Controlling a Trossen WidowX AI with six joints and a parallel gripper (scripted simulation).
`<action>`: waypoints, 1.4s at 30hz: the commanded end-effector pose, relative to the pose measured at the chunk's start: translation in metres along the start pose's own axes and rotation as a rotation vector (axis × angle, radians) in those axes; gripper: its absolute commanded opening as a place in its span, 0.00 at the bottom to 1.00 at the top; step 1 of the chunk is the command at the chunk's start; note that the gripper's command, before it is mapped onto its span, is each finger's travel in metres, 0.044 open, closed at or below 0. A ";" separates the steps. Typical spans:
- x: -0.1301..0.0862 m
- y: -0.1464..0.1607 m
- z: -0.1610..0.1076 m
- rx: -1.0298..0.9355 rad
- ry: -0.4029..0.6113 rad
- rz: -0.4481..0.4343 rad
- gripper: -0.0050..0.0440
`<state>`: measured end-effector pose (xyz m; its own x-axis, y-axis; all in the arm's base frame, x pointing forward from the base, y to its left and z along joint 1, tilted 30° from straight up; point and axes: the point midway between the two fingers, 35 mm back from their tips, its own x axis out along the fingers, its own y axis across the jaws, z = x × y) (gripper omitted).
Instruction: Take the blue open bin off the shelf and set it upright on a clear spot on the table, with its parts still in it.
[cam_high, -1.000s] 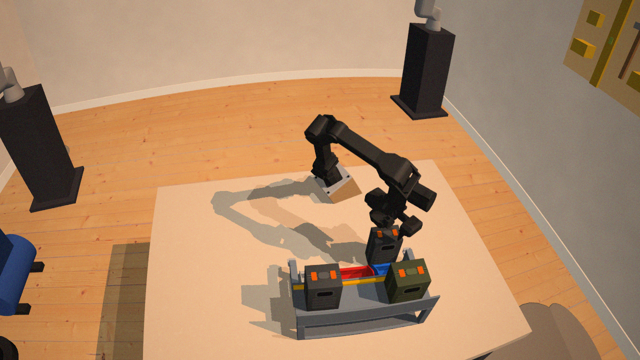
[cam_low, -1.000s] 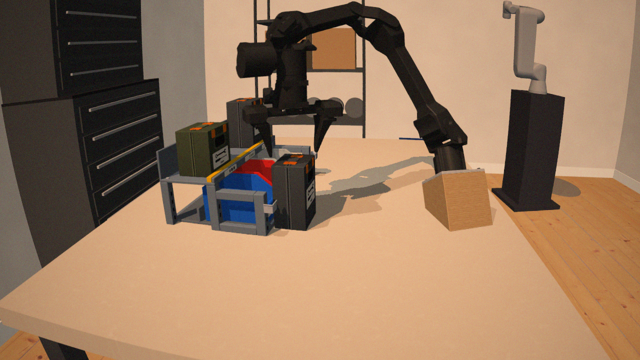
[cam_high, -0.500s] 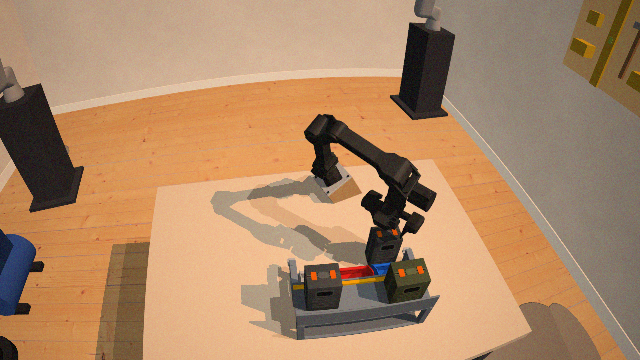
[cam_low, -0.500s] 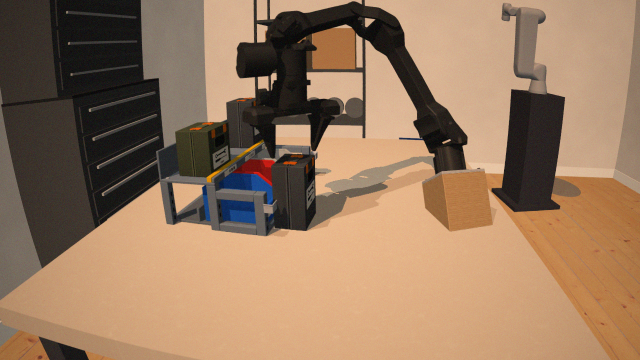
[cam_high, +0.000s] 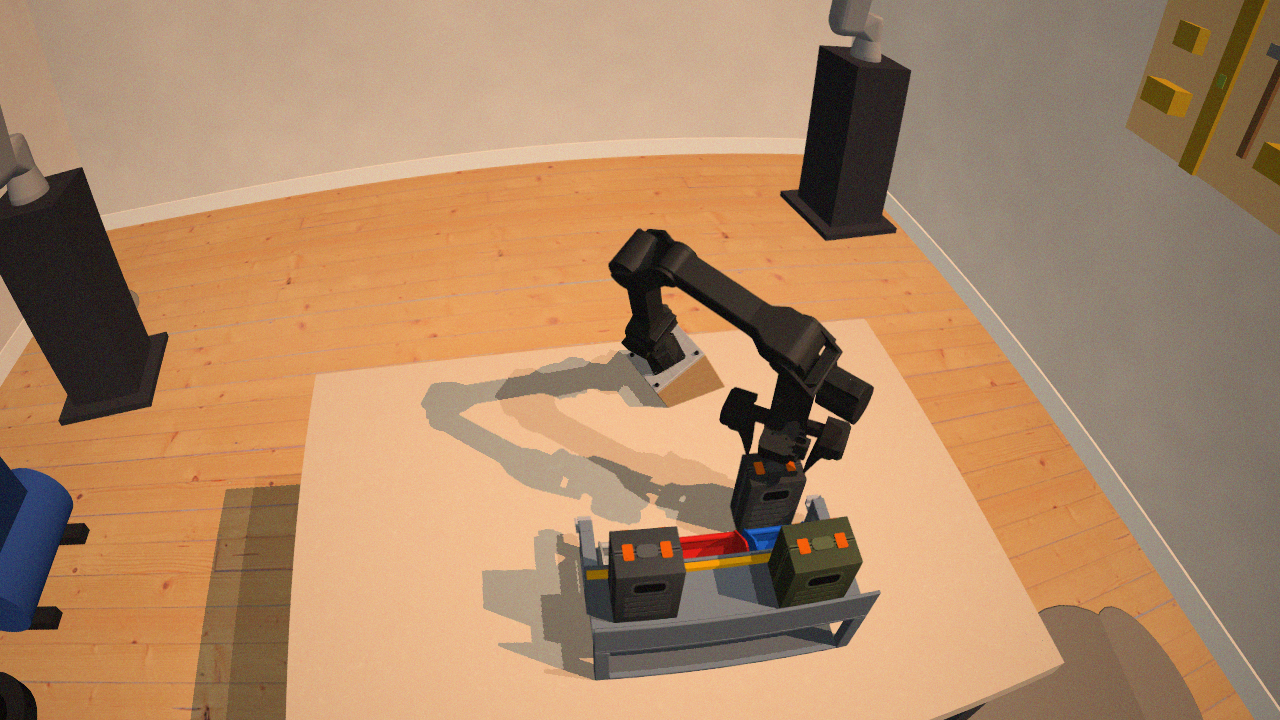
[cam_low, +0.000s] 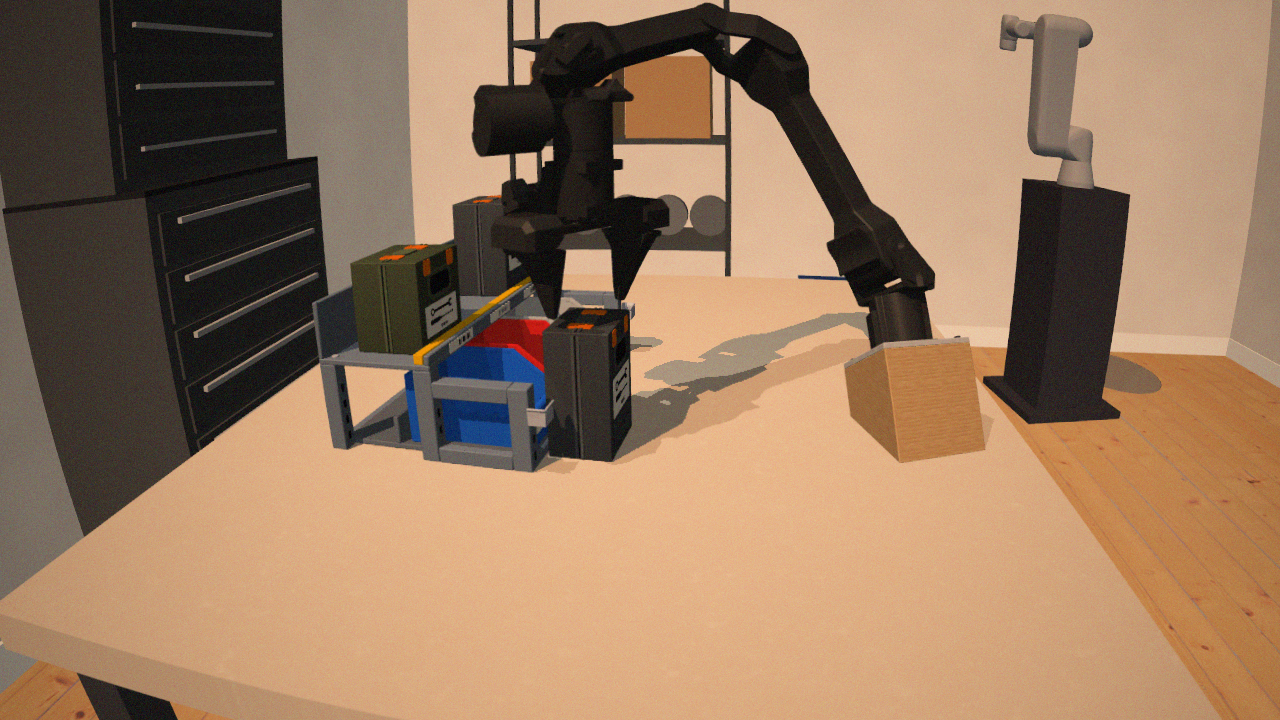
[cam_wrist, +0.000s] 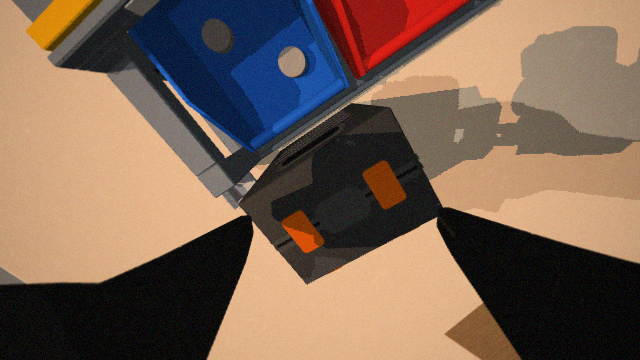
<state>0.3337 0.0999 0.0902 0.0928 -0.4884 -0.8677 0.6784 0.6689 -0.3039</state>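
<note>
The blue open bin (cam_wrist: 245, 65) sits in the lower level of the grey shelf (cam_high: 716, 608), with two round grey parts (cam_wrist: 291, 61) in it. It also shows in the exterior view (cam_low: 478, 389) and the top view (cam_high: 762, 536). A red bin (cam_wrist: 390, 25) sits beside it. A dark grey case with orange latches (cam_wrist: 342, 197) stands on the table right against the blue bin's open front. My gripper (cam_low: 586, 291) is open and empty, hovering just above this case, its fingers either side of the case top.
A second dark grey case (cam_high: 646, 573) and an olive green case (cam_high: 816, 559) stand on the shelf's top. A wooden wedge (cam_low: 917, 398) carries the arm's base. Black drawer cabinets (cam_low: 161, 223) stand past the table's left edge.
</note>
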 end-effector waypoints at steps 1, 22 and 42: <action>-0.005 0.000 0.003 -0.014 -0.007 0.017 1.00; -0.005 0.000 0.003 -0.266 -0.010 0.016 1.00; -0.006 0.000 0.003 -0.666 -0.012 0.015 1.00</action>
<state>0.3337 0.1000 0.0902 0.0929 -0.4884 -0.8677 0.1708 0.8663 -0.4694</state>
